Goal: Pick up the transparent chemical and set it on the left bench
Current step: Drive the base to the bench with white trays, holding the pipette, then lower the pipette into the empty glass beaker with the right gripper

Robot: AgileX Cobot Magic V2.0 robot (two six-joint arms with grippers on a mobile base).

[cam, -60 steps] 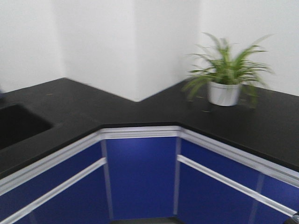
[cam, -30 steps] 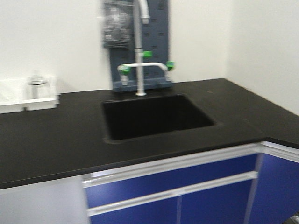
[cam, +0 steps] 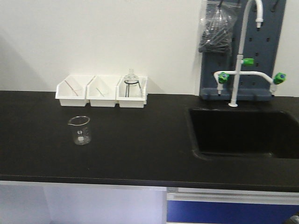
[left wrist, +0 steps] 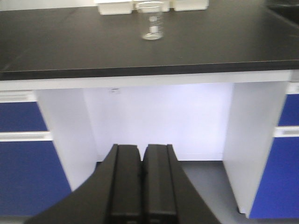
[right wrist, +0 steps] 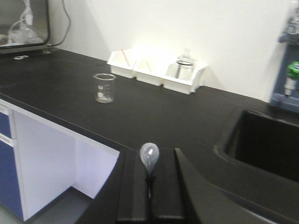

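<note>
My right gripper is shut on the transparent chemical, a thin whitish pipette. Its small bulb sticks out past the fingertips; its stem is hidden between the jaws. The gripper hovers near the front edge of the left bench, a broad black worktop that also shows in the front view and in the left wrist view. My left gripper is shut and empty, low in front of the white knee space under the bench. Neither gripper shows in the front view.
A clear glass beaker stands on the bench, also seen from both wrists. Three white bins line the back wall; one holds a glass flask. A black sink with a white tap lies at the right.
The front view has swung left along the counter: from the corner with a potted plant, past the sink, to the bench stretch with the beaker and bins.
</note>
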